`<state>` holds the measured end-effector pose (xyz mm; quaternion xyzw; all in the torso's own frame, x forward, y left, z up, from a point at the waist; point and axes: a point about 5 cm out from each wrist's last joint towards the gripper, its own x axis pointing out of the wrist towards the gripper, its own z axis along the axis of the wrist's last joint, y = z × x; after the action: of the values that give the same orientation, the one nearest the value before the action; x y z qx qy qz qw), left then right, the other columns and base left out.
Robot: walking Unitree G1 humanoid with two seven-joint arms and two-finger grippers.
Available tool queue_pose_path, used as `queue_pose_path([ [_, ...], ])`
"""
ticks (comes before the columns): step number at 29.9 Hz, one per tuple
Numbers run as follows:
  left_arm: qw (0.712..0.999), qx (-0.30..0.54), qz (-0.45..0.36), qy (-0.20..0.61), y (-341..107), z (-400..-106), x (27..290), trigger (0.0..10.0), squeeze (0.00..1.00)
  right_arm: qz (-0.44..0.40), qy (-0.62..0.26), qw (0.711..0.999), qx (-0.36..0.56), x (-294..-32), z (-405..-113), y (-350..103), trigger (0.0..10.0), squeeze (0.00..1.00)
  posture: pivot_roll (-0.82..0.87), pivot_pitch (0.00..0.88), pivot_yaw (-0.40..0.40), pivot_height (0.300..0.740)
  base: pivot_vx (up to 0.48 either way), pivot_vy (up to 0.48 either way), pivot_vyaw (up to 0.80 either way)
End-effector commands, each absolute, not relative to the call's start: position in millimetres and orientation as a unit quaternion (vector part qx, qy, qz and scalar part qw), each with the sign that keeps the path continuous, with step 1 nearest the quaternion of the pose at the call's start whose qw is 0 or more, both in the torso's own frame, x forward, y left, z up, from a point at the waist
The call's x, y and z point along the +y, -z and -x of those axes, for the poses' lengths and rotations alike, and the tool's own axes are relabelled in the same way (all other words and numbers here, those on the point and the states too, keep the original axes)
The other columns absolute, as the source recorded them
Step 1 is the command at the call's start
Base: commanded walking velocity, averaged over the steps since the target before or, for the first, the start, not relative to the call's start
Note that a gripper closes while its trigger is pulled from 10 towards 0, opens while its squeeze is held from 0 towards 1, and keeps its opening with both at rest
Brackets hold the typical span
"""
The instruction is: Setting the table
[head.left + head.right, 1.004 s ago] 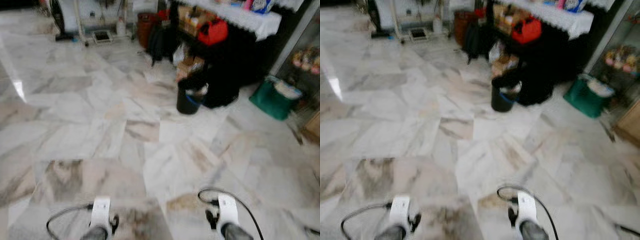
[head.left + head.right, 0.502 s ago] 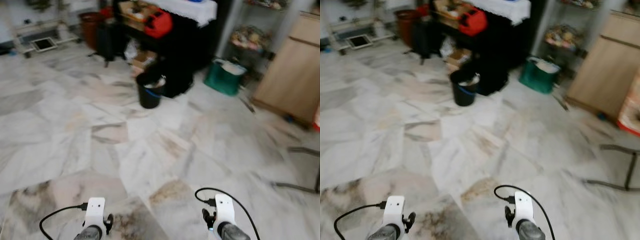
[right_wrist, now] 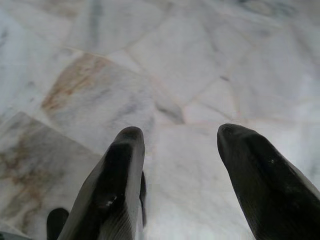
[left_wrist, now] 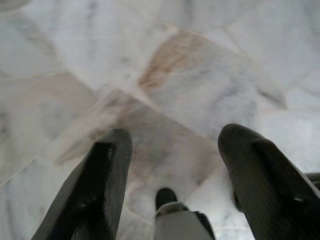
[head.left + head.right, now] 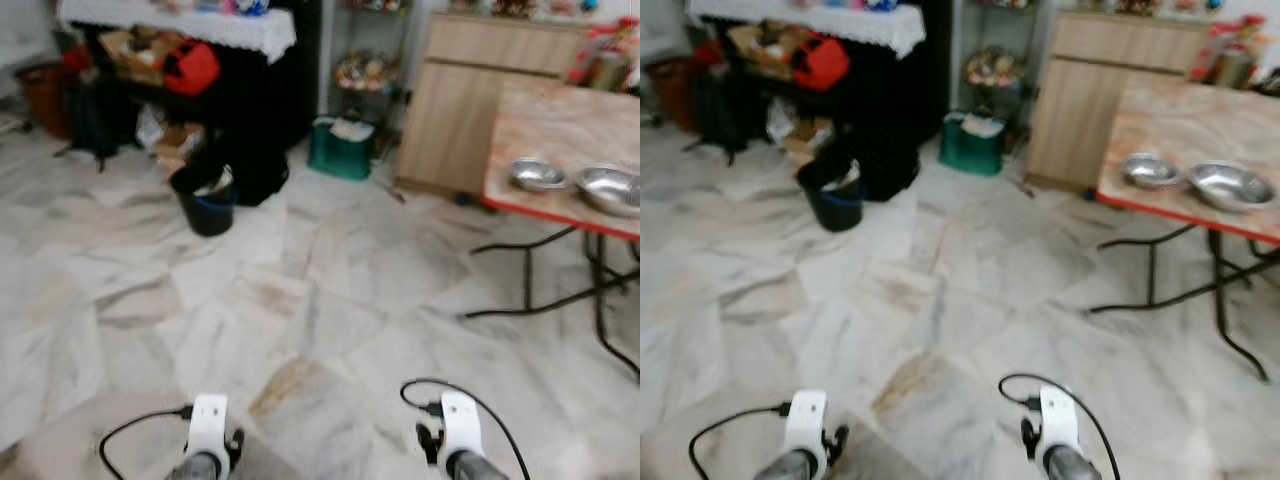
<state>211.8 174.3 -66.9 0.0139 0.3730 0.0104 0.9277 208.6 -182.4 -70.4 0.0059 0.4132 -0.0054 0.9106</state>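
Observation:
A table with a marbled top, red edge and black folding legs stands at the right. Two steel bowls rest on it, a smaller one and a larger one beside it. Both arms hang low at the bottom of the eye views, far from the table. My left gripper is open over bare marble floor, with nothing between its fingers. The right gripper is also open and empty above the floor.
A black bucket stands on the marble floor at the left, before a dark table with a white lace cloth. A green basket and a wooden cabinet stand at the back. Open floor lies between me and the table.
The camera has swung to the right: the bucket and dark table slid left, and the wooden cabinet and the table with steel bowls came into view. Both arms still hang low.

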Motion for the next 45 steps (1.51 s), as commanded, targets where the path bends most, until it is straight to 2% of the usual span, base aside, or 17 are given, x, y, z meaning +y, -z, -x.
queue_pose_path([
  [1,0.925,0.379,-0.023,-0.009,68.1,-209.8,176.6,10.0,0.00,-0.008,0.006,0.910,0.414,-182.6,-208.4,70.6,10.0,0.00,0.08,0.062,-0.036,0.715,0.000,0.000,-0.74],
  [17,0.925,0.379,-0.014,-0.013,67.8,-210.8,174.7,10.0,0.00,-0.007,0.006,0.911,0.413,-183.9,-209.2,70.0,10.0,0.00,0.08,0.060,-0.039,0.715,0.000,0.000,-0.73],
  [36,0.923,0.385,-0.015,-0.014,70.4,-206.6,172.8,10.0,0.00,-0.007,0.006,0.913,0.408,-184.8,-208.5,69.9,10.0,0.00,0.07,0.062,-0.044,0.715,0.000,0.000,0.00],
  [45,0.921,0.389,-0.015,-0.008,71.2,-205.8,172.1,10.0,0.00,-0.006,0.005,0.912,0.410,-183.7,-207.9,70.4,10.0,0.00,0.07,0.064,-0.037,0.715,0.000,-0.263,0.00],
])
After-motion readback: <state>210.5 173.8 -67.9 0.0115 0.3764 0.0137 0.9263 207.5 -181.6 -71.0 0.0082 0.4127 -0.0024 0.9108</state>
